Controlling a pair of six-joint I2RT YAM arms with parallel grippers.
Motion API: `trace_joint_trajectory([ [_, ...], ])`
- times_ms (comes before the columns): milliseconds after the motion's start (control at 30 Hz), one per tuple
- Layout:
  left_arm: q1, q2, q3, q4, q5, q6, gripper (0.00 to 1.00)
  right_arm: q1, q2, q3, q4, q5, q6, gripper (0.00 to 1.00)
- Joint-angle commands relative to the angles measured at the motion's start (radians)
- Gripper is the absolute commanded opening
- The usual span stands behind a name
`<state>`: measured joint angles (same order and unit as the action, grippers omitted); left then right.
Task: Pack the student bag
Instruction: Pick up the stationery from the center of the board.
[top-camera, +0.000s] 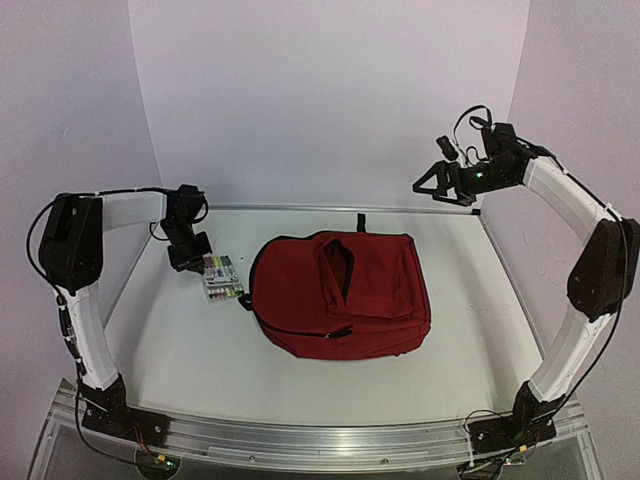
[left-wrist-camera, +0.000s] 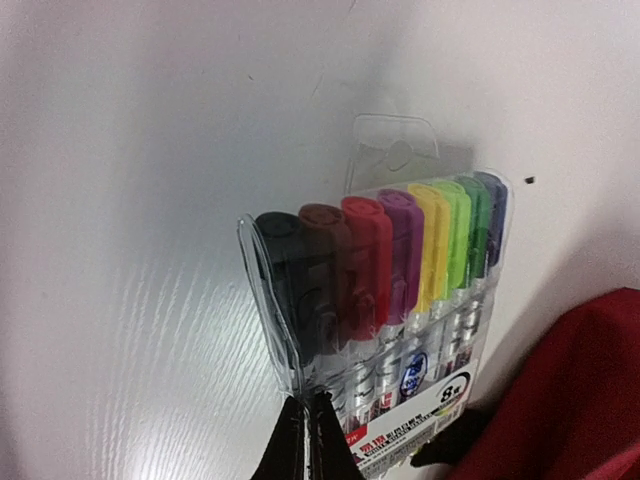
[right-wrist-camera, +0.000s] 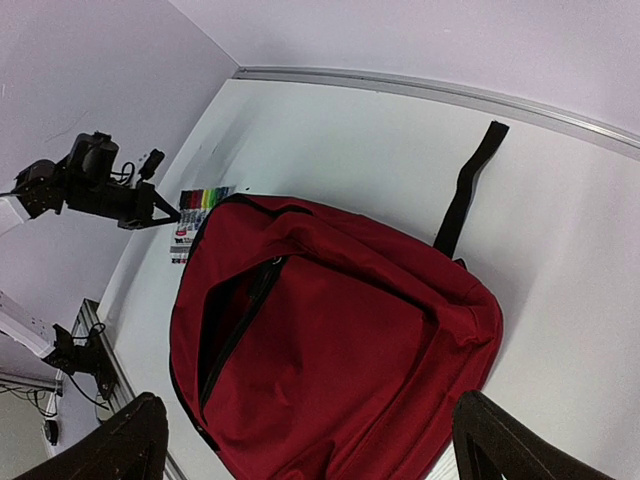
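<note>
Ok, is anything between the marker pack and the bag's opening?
Nothing visible. The marker pack, pinched by the left hand, lies just beside the bag; only the bag's own red fabric separates it from the gaping opening on top. The right hand hangs open, far off right.

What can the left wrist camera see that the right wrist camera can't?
Only the left wrist camera shows every cap in the marker pack up close: black, brown, red, purple, yellow, two greens, blue. Only the right wrist camera shows most of the backpack, its open zip, a black strap and the open right gripper. Both show the pack, some red backpack and the left gripper at the pack.
</note>
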<state>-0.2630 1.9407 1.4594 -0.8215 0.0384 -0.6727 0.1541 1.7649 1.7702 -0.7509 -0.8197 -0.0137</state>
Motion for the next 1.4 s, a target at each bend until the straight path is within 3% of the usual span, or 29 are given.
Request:
trace_joint_trajectory([
  [0,-0.004,-0.141,0.13,-0.072,-0.062,0.061,0.0,0.02,0.001,0.004,0.013,-0.037,0.006,0.98],
  [233,-0.046,-0.252,0.215,0.0,0.054,0.142,0.0,0.051,0.002,0.002,0.016,-0.072,0.007,0.98],
  [367,-0.143,-0.278,0.267,0.103,0.198,0.196,0.0,0.098,0.001,0.004,0.024,-0.112,0.053,0.98],
  [667,-0.356,-0.171,0.429,0.228,0.351,0.194,0.0,0.247,0.017,0.025,0.08,-0.244,0.136,0.98],
  [967,-0.441,-0.07,0.541,0.244,0.366,0.173,0.0,0.302,0.047,0.021,0.157,-0.279,0.243,0.96],
  [1033,-0.452,-0.062,0.549,0.249,0.369,0.173,0.0,0.307,0.054,0.019,0.168,-0.271,0.256,0.91],
  [1233,-0.472,-0.066,0.527,0.292,0.393,0.159,0.0,0.307,0.076,0.024,0.195,-0.225,0.294,0.56],
  [1367,-0.472,-0.097,0.474,0.337,0.416,0.141,0.0,0.306,0.078,0.02,0.202,-0.226,0.302,0.21],
])
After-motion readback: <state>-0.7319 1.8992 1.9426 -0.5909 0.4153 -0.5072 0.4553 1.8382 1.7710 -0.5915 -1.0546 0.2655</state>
